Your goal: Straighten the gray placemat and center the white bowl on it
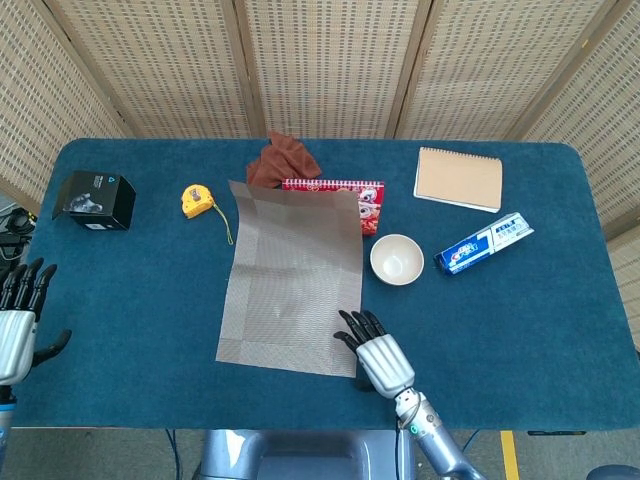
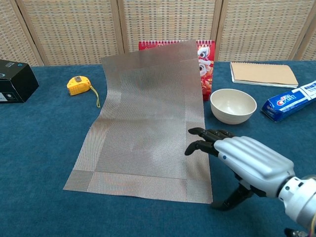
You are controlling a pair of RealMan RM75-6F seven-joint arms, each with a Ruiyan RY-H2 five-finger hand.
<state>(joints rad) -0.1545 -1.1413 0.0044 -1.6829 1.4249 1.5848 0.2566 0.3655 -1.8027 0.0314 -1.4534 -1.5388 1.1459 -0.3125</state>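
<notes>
The gray placemat [image 1: 290, 280] [image 2: 145, 123] lies skewed on the blue table, its far edge riding up over a red desk calendar. The white bowl [image 1: 396, 259] [image 2: 233, 105] stands empty on the cloth just right of the mat. My right hand [image 1: 375, 355] [image 2: 247, 160] hovers open, palm down, over the mat's near right corner, fingers pointing away from me. My left hand [image 1: 18, 322] hangs open past the table's left edge, holding nothing; it shows only in the head view.
A black box [image 1: 95, 200] [image 2: 14, 80] and a yellow tape measure [image 1: 198, 200] [image 2: 78, 85] sit at the left. A brown cloth [image 1: 285, 160] lies behind the red desk calendar. A notebook [image 1: 459, 178] [image 2: 263, 73] and a toothpaste box [image 1: 484, 242] [image 2: 291, 101] lie at the right.
</notes>
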